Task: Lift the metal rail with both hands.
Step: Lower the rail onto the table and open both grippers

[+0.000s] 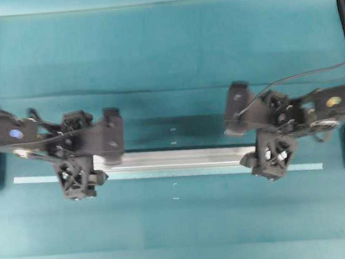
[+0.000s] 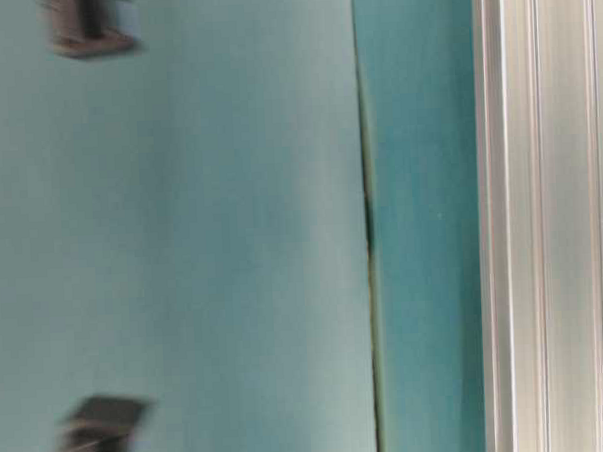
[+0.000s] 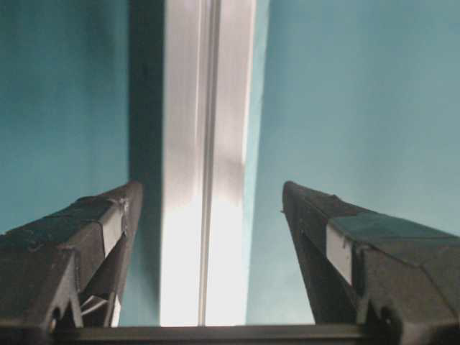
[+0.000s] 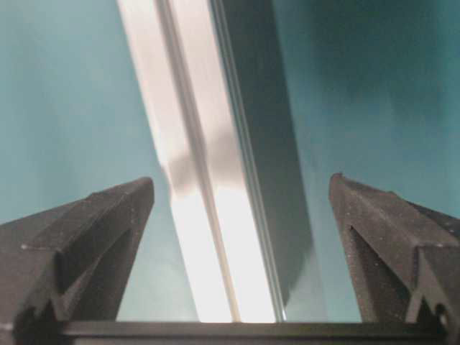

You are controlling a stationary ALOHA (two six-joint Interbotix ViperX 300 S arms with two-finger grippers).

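The metal rail (image 1: 174, 158) lay flat on the teal table (image 1: 167, 58), running from left to right across the middle of the overhead view, with the thin pale tape strip (image 1: 305, 167) just beside its near edge and parallel to it. The left gripper (image 1: 101, 170) was placed over the left end of the rail, and the right gripper (image 1: 252, 157) was over the right end, so each arm covered one end and the bare silver middle part stayed visible between them. In the left wrist view the two black fingers (image 3: 86, 237) stood wide apart, one on each side of the rail (image 3: 205, 180), and teal table (image 3: 359, 93) showed between each finger and the metal; they did not touch it and held nothing. In the right wrist view the fingers (image 4: 93, 230) were also spread wide, with the rail (image 4: 194, 172) passing obliquely through the gap and a dark shadow beside it; again there was a clear space on both sides and nothing was held. The table-level view was blurred; it showed the grooved side of the rail (image 2: 551, 215) at the right edge and a seam in the teal cover (image 2: 367, 223), while two dark shapes at the left were too unclear to tell.
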